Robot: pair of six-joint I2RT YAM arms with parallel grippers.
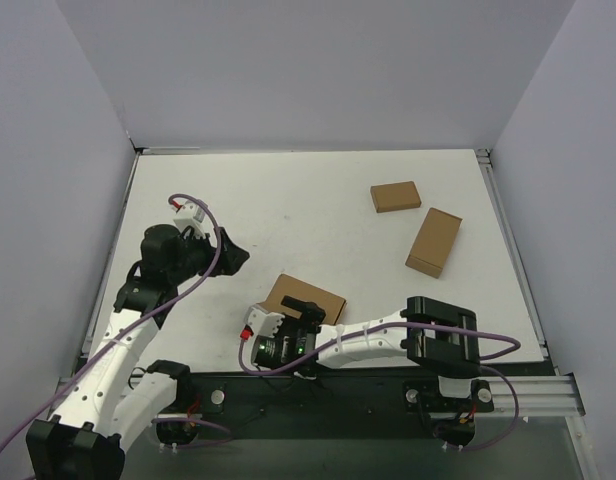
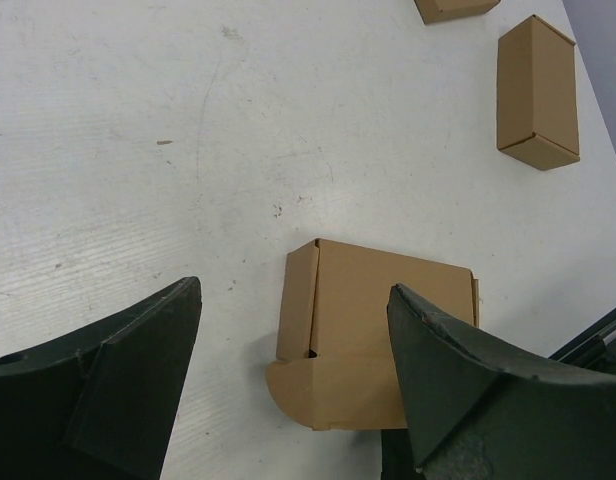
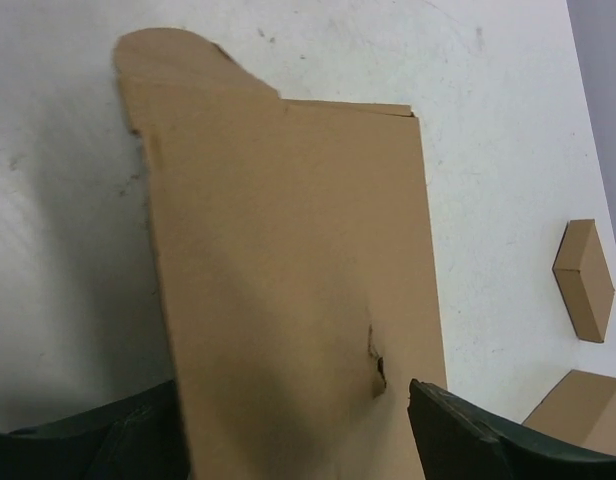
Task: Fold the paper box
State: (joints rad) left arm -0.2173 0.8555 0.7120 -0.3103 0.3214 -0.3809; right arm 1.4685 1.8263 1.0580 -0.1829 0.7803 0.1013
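The paper box (image 1: 306,298) is plain brown cardboard lying near the table's front edge, with a round-cornered flap (image 2: 318,390) spread out at one end. My right gripper (image 1: 310,308) reaches in from the right and hangs over the box's near end. In the right wrist view the box's broad panel (image 3: 288,280) fills the space between the wide-apart fingers (image 3: 468,430); contact is not clear. My left gripper (image 1: 234,255) hovers open to the left of the box, and its view looks down on the box (image 2: 378,320) with nothing between its fingers (image 2: 128,380).
Two smaller ready-made brown boxes (image 1: 395,196) (image 1: 434,242) lie at the back right of the white table (image 1: 288,200). Grey walls close in the left, back and right sides. The arms' black base rail (image 1: 388,385) runs along the near edge.
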